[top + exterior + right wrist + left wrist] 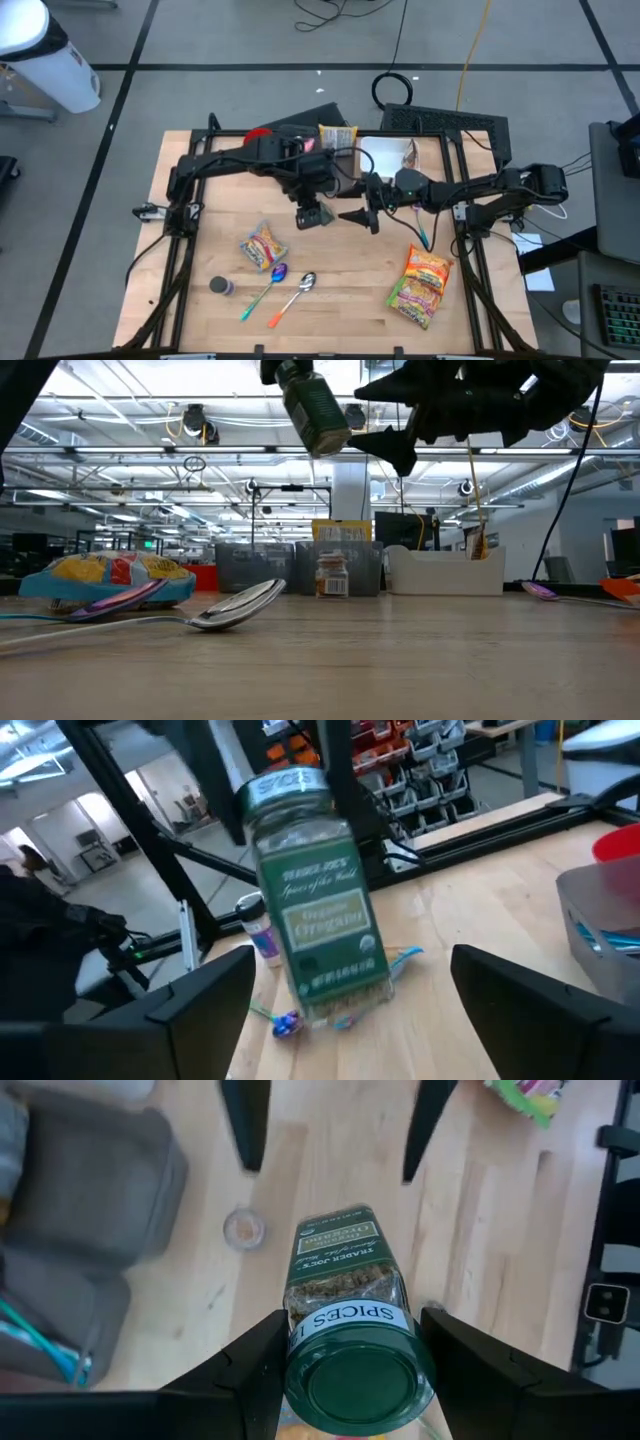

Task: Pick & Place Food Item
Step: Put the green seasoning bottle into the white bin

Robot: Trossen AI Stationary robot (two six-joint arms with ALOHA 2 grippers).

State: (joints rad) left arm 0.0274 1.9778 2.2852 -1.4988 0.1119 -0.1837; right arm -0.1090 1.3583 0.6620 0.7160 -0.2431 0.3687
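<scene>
Oregano jar (345, 1330), glass with green label and green cap, hangs in the air above the middle of the counter (340, 300), clear of the wood. Left gripper (350, 1355) has it: fingers (245, 1365) pinch the jar at the cap end, one on each side. In the low view the jar (315, 410) sits tilted, high above the surface.

Right gripper (350, 990) faces the jar from just beside it, at about the same height. Its fingers (200, 995) stand spread wide, one to each side of the jar's lower end, apart from the glass.

On the counter below:
- small snack packet (263, 247) lying flat, toward the left arm's side
- two spoons (292, 296), one with a purple bowl, one metal with an orange handle, side by side near the front edge
- small dark-capped bottle (220, 287) just beside the spoons
- noodle packet (422, 285), orange and yellow, on the right arm's side
- white bin (390, 152) at the back edge, a yellow packet (337, 134) next to it
</scene>
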